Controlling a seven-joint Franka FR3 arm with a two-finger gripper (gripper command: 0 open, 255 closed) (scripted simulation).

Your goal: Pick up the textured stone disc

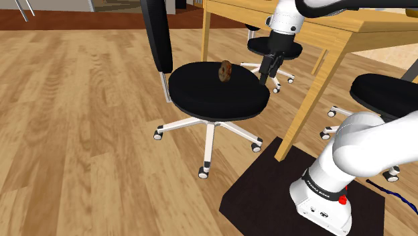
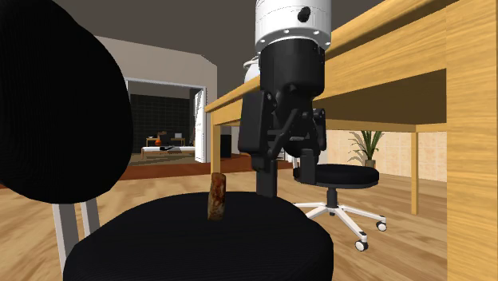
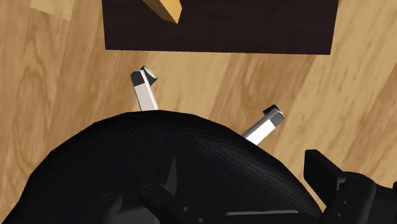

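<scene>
Approach step: gripper (image 1: 273,78) hangs near seat (image 1: 201,94) edge, apart from disc (image 1: 226,70). Holds nothing; it's open. Next: centre over disc.

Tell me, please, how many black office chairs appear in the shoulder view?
3 chairs: the middle chair holding the brown disc, a far chair beyond the wooden table, a right-edge chair. More may be hidden.

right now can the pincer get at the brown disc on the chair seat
Probably yes: the pincer hangs open at the edge of the office chair's seat, the brown disc stands on edge mid-seat, and nothing lies between them.
</scene>
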